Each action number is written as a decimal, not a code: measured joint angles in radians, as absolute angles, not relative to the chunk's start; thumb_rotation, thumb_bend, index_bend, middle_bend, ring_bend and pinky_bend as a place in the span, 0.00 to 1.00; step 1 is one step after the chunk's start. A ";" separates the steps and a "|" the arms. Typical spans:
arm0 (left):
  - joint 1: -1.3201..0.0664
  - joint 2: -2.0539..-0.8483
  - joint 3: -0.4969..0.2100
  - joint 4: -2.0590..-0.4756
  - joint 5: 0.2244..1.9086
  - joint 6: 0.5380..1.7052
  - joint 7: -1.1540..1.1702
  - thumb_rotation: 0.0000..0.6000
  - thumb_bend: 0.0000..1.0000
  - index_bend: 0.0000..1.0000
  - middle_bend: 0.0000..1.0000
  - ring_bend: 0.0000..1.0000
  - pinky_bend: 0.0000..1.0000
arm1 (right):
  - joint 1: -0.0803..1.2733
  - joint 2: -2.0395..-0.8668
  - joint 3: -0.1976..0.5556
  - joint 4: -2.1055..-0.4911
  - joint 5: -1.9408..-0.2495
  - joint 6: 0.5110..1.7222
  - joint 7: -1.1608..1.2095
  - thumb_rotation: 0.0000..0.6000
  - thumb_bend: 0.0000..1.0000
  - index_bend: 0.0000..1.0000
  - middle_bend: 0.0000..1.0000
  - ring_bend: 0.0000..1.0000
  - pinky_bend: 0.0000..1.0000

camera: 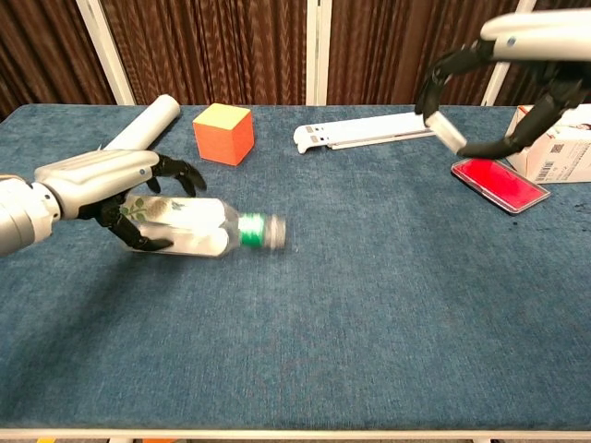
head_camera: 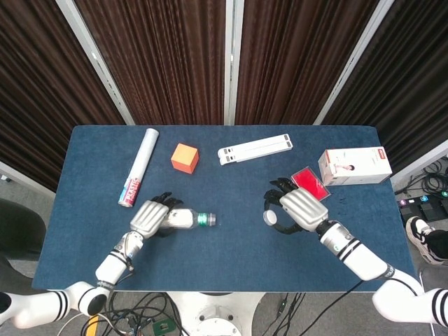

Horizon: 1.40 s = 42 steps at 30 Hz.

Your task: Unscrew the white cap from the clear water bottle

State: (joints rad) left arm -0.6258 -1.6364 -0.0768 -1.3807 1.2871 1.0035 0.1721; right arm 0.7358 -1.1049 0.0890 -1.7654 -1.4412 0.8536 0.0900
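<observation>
A blue cloth-covered table (head_camera: pixel 231 252) stands before dark brown curtains (head_camera: pixel 175 63) with pale vertical frames. Taking the orange cube (head_camera: pixel 185 157) as landmark: nearer the robot and slightly to the left of it, the clear water bottle (head_camera: pixel 183 219) lies on its side, long axis running left-right, open neck toward the right. Its green label band is blurred (no writing can be read). The left hand (head_camera: pixel 149 217) has opened around the bottle's body. Far right of the cube, the right hand (head_camera: pixel 297 210) pinches the white cap (head_camera: pixel 270 218), well apart from the bottle. Beyond that hand sit a red card (head_camera: pixel 309 183) and a white box (head_camera: pixel 355 165); its print is illegible. Right of the cube lies a white bar (head_camera: pixel 255 150), left a white tube (head_camera: pixel 138 176).
</observation>
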 measured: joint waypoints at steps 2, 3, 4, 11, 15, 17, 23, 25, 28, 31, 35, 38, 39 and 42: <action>-0.620 -1.629 -0.080 -1.397 1.284 1.013 0.177 1.00 0.26 0.12 0.17 0.03 0.19 | 0.740 -1.125 0.084 -1.746 -1.433 0.841 0.073 1.00 0.39 0.56 0.23 0.06 0.00; -0.615 -1.620 -0.081 -1.413 1.283 1.018 0.175 1.00 0.26 0.12 0.17 0.03 0.19 | 0.743 -1.139 0.081 -1.732 -1.428 0.832 0.063 1.00 0.39 0.55 0.22 0.06 0.00; -0.610 -1.610 -0.082 -1.426 1.282 1.023 0.171 1.00 0.26 0.12 0.17 0.03 0.18 | 0.745 -1.151 0.079 -1.720 -1.425 0.826 0.055 1.00 0.39 0.55 0.22 0.06 0.00; -0.554 -1.513 -0.087 -1.499 1.301 1.121 0.143 1.00 0.26 0.12 0.17 0.03 0.17 | 0.760 -1.269 0.064 -1.584 -1.405 0.802 -0.032 1.00 0.39 0.52 0.19 0.06 0.00; -0.503 -1.456 -0.091 -1.532 1.317 1.207 0.111 1.00 0.26 0.12 0.18 0.03 0.16 | 0.768 -1.361 0.057 -1.482 -1.395 0.792 -0.072 1.00 0.39 0.45 0.17 0.06 0.00; -0.485 -1.429 -0.092 -1.545 1.325 1.228 0.082 1.00 0.26 0.12 0.18 0.03 0.16 | 0.771 -1.402 0.054 -1.442 -1.389 0.783 -0.077 1.00 0.39 0.42 0.16 0.06 0.00; -0.417 -1.363 -0.097 -1.562 1.346 1.310 0.028 1.00 0.26 0.12 0.17 0.04 0.16 | 0.784 -1.503 0.044 -1.321 -1.381 0.758 -0.098 1.00 0.39 0.30 0.14 0.05 0.00; -0.401 -1.353 -0.097 -1.552 1.344 1.319 0.021 1.00 0.26 0.13 0.17 0.04 0.16 | 0.786 -1.527 0.039 -1.291 -1.377 0.751 -0.104 1.00 0.39 0.26 0.14 0.05 0.00; -0.382 -1.334 -0.096 -1.532 1.330 1.323 0.017 1.00 0.26 0.13 0.18 0.04 0.16 | 0.779 -1.527 0.035 -1.283 -1.378 0.762 -0.110 1.00 0.40 0.19 0.13 0.05 0.00; -0.358 -1.309 -0.096 -1.513 1.317 1.337 0.015 1.00 0.26 0.14 0.18 0.04 0.16 | 0.761 -1.500 0.033 -1.299 -1.385 0.803 -0.115 1.00 0.40 0.13 0.12 0.05 0.00; -0.310 -1.281 -0.094 -1.488 1.303 1.385 0.015 1.00 0.26 0.15 0.18 0.04 0.15 | 0.707 -1.435 0.034 -1.341 -1.391 0.908 -0.110 1.00 0.40 0.12 0.12 0.05 0.00; -0.264 -1.261 -0.088 -1.465 1.288 1.419 0.011 1.00 0.26 0.15 0.18 0.04 0.15 | 0.639 -1.359 0.034 -1.386 -1.391 1.016 -0.094 1.00 0.40 0.10 0.10 0.04 0.00; -0.247 -1.251 -0.086 -1.460 1.279 1.425 0.009 1.00 0.26 0.15 0.18 0.04 0.15 | 0.608 -1.325 0.033 -1.407 -1.391 1.059 -0.087 1.00 0.40 0.10 0.10 0.04 0.00; -0.213 -1.229 -0.083 -1.455 1.262 1.444 0.010 1.00 0.25 0.15 0.18 0.04 0.15 | 0.534 -1.252 0.027 -1.453 -1.395 1.159 -0.067 1.00 0.40 0.10 0.10 0.03 0.00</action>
